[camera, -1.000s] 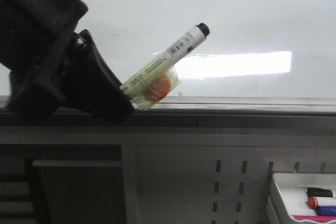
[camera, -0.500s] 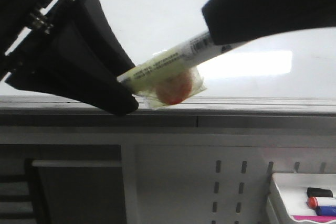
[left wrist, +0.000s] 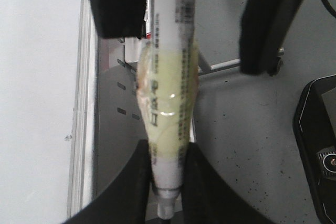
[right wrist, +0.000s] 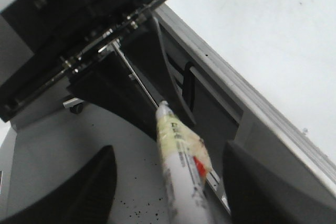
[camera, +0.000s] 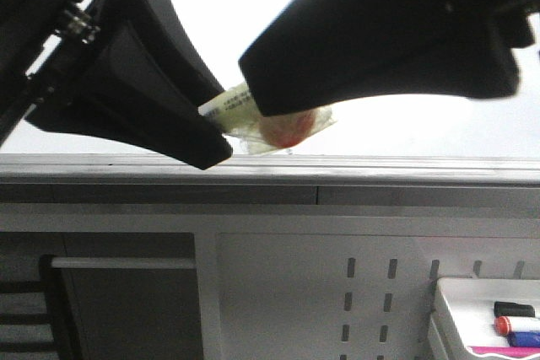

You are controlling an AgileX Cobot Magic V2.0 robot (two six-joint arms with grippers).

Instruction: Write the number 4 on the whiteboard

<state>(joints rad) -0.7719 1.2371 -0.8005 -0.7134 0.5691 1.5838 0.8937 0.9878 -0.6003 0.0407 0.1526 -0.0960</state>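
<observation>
My left gripper [left wrist: 167,166] is shut on the tail end of a white marker [left wrist: 169,93], which is wrapped in yellowish tape with an orange patch. In the front view the left gripper [camera: 211,145] holds the marker [camera: 228,109] in front of the whiteboard [camera: 245,6], just above its grey rail [camera: 380,166]. My right gripper [right wrist: 168,182] is open. Its fingers [right wrist: 89,192] stand apart on either side of the marker [right wrist: 178,171] at its cap end, which they hide in the front view. The number 4 is out of view.
A white tray of markers [camera: 485,318] sits at the lower right, in front of the grey perforated panel [camera: 363,292]. In the left wrist view a black device [left wrist: 317,140] lies on the speckled grey floor.
My right gripper came in from the upper right and slid left over the marker's cap end, now covering it. The left gripper rose slightly and levelled the marker.
</observation>
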